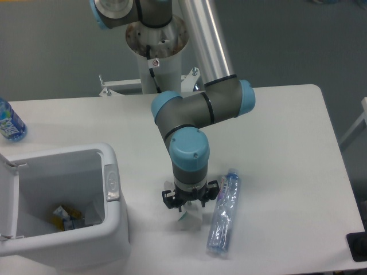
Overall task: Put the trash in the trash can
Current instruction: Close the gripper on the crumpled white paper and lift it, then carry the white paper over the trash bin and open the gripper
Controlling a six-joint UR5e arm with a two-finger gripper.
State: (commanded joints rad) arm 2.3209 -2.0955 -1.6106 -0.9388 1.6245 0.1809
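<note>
While the pincer (190, 207) hangs, grip state unclear, the carton (191, 218) sits directly beneath it

We observe the two-finger gripper (190, 207) pointing straight down over the small white angular cardboard carton (191, 218) on the white table (287, 149); whether its jaws grip the carton we cannot tell. The clear thin plastic bottle with blue cap (223, 213) lies just beside the carton at 3 o'clock. The large white boxy plastic bin (66, 203) stands open at 9 o'clock, litter inside. A blue-and-white labelled bottle (10, 122) stands at 10 o'clock, at the table's edge.
</note>
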